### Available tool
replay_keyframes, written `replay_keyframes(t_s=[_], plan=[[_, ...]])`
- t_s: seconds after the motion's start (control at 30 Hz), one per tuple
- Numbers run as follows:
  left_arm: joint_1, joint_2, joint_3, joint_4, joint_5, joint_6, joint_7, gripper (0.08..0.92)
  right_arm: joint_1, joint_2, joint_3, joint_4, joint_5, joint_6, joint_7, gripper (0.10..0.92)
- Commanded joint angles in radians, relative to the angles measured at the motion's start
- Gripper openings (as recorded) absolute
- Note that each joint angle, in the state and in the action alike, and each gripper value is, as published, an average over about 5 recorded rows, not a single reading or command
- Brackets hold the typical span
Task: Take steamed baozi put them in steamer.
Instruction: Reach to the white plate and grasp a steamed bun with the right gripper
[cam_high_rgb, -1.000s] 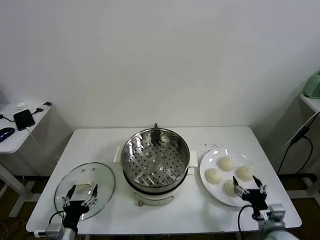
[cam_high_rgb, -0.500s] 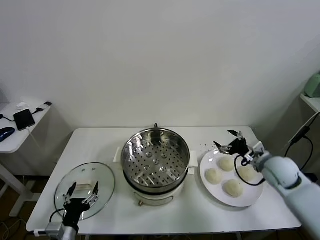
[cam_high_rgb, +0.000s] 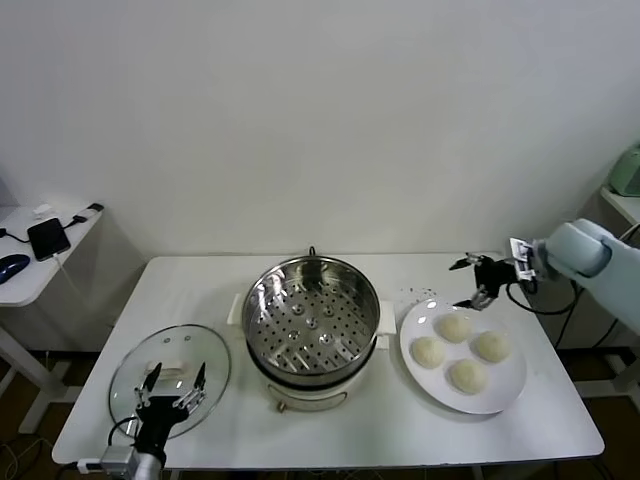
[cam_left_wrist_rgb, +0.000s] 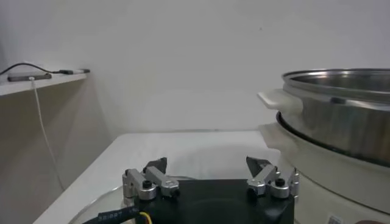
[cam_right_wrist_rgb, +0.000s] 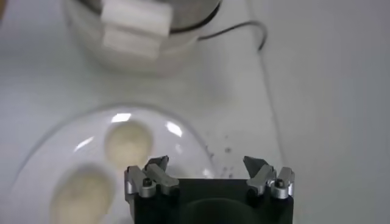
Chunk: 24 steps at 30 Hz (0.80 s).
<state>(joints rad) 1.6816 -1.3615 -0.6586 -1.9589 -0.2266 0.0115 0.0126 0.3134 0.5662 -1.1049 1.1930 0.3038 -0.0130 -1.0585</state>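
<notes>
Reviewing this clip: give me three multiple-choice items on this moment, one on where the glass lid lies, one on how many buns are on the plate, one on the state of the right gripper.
1. Where does the glass lid lie?
A. On the steamer
B. Flat on the table, on the steamer's left
C. On the plate

2. How many buns sit on the plate?
A. Two
B. Three
C. Four

3. How is the right gripper?
A. Jaws open, holding nothing, above the far edge of the plate
B. Shut on a bun
C. Inside the steamer

Answers:
1 B: the lid rests on the table beside the uncovered steamer, with the left gripper over it.
2 C: four buns show on the plate in the head view.
3 A: the right wrist view shows its jaws spread with nothing between them.
</notes>
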Motion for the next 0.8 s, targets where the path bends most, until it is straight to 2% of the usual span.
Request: replay_keyframes(t_s=[0.03, 0.2, 0.4, 0.8], plan=[[0.000, -0.003, 0.003, 0.001, 0.008, -0.001, 0.001, 0.823, 0.307, 0.083, -0.418, -0.150, 0.011, 0.062, -0.171, 0.823], [0.003, -0.007, 0.003, 0.004, 0.015, 0.000, 0.001, 0.823, 0.147, 0.173, -0.345, -0.171, 0.012, -0.007, -0.096, 0.823], [0.017, -0.010, 0.006, 0.010, 0.027, -0.002, 0.001, 0.823, -0.036, 0.273, -0.218, -0.281, -0.098, -0.027, -0.023, 0.823], [0.020, -0.015, 0.013, 0.015, 0.036, -0.003, -0.001, 0.823, -0.194, 0.354, -0.036, -0.386, -0.143, -0.066, 0.109, 0.823]])
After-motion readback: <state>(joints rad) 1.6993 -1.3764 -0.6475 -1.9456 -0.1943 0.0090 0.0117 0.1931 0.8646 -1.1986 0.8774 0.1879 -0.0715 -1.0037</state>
